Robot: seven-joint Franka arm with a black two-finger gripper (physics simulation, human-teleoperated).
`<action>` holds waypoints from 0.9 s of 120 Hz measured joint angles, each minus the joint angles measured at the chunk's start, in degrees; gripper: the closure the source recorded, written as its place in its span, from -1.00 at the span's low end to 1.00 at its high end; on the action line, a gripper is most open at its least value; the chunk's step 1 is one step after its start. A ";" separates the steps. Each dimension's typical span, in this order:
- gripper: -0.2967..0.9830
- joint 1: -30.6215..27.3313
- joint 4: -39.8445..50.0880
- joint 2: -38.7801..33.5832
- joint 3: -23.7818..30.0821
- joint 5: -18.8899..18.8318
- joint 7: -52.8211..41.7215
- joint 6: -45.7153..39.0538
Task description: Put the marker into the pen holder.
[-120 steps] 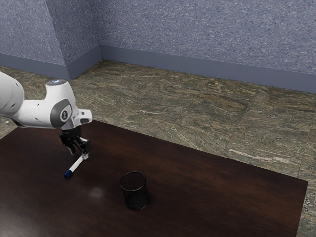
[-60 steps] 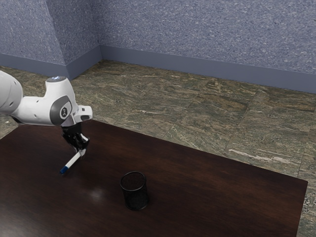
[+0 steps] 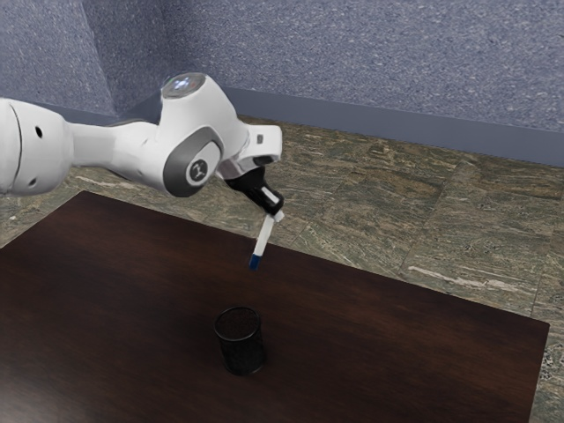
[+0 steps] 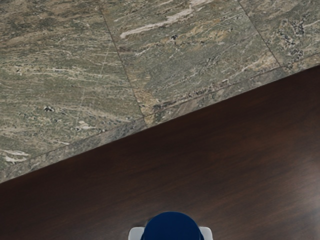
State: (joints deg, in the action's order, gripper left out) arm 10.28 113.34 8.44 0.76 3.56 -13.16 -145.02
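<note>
Exterior view's got my gripper (image 3: 278,212) up over the table (image 3: 141,291), closed on the marker (image 3: 264,236), and yeah, it's pinched near its upper white end. The marker's hanging in the air at a bit of a tilt, blue end down, with that end leaning toward the exterior view's left. The pen holder (image 3: 241,342) is a black mesh cup, standing upright on the dark wood, and the marker's outside it, higher up and apart from the rim. The white arm (image 3: 115,150) comes in from the exterior view's left. On my wrist view I get the marker's round blue end between the pale fingertips (image 4: 135,233), plus the table edge and the greenish stone floor (image 4: 65,75) beyond it.
</note>
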 joint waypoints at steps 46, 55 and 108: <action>0.64 1.00 6.76 -1.26 -0.15 4.66 2.09 -6.35; 0.64 1.15 9.05 -4.00 -0.15 4.89 2.33 -6.55; 0.62 -0.24 26.06 -19.99 4.74 5.88 3.88 -6.75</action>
State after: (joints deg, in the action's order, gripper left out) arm 10.04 139.40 -11.55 5.50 9.44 -9.28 -151.76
